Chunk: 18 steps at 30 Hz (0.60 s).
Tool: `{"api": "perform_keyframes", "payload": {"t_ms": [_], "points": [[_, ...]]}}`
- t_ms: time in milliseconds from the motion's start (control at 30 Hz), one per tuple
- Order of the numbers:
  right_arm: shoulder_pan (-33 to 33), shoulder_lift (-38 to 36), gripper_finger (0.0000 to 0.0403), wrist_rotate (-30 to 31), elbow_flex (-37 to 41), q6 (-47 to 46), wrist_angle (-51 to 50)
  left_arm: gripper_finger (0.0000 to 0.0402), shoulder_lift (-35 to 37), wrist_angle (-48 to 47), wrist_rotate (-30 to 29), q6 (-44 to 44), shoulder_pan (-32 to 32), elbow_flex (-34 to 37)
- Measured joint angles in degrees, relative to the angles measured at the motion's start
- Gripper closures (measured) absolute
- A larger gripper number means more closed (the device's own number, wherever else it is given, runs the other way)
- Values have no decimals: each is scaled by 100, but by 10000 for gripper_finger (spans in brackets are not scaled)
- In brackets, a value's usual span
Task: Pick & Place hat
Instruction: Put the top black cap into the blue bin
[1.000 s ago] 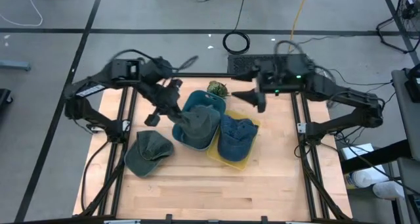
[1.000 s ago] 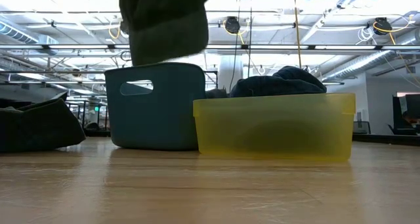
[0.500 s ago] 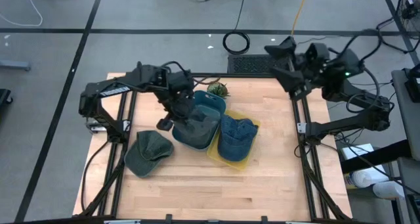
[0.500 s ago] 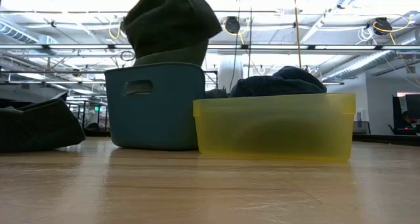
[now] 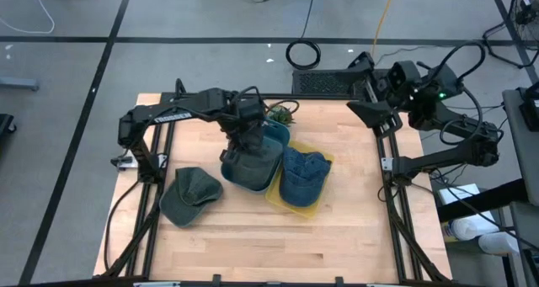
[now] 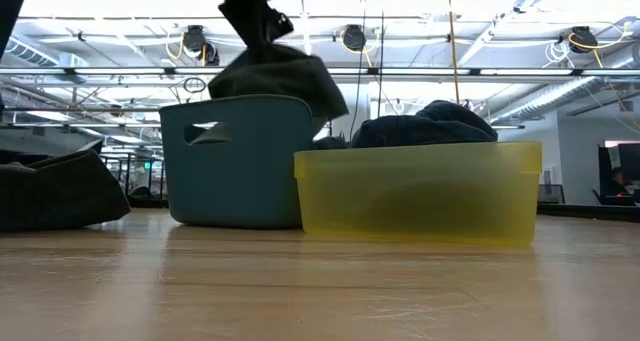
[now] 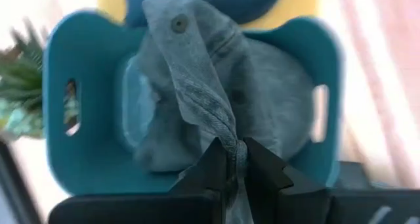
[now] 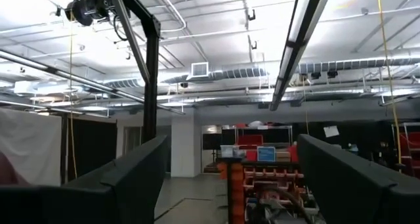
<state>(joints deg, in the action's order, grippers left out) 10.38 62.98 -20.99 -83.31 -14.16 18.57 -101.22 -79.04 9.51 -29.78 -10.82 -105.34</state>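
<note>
While the left gripper (image 7: 231, 159) pinches a fold of the grey-green fabric cap (image 7: 223, 99) over the teal plastic bin with cut-out handles (image 7: 85, 145), the step in hand looks like the release of that hat into the bin. In the left wrist view the two dark fingers (image 7: 209, 165) are pressed together on a twisted strip of the cap's cloth, and the crown already sags inside the bin's walls. To do this well, the gripper would probably need to spread only once the bulk of the cap sits below the rim, then rise straight up so the cloth does not catch on a finger and drag back out. In the low view part of the cap (image 6: 285, 79) shows heaped above the bin's (image 6: 238, 161) rim and leaning toward the neighbouring tub, so an early lift risks spilling it over that side.

Just beside the teal bin, and touching it in the high view, stands a translucent yellow plastic tub (image 5: 275, 199) that holds a dark blue denim cap (image 5: 302, 173), whose crown mounds above the rim. A second olive-green cap (image 5: 189, 194) lies on the wooden counter (image 5: 278, 245), near the teal bin and outside any container. A small green potted plant (image 5: 278, 114) stands behind the bin.

The right gripper (image 5: 364, 110) waits at the counter's far right corner, with its fingers spread wide.
</note>
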Motion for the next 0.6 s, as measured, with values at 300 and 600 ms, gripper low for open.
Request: {"api": "perform_keyframes", "payload": {"t_ms": [300,600], "points": [[-5,0,78,-25,0,-10,-40,371,-268,471,-364,292,-240,0],[-3,0,78,-22,0,-8,-84,371,-340,828,-883,655,-481,0]]}}
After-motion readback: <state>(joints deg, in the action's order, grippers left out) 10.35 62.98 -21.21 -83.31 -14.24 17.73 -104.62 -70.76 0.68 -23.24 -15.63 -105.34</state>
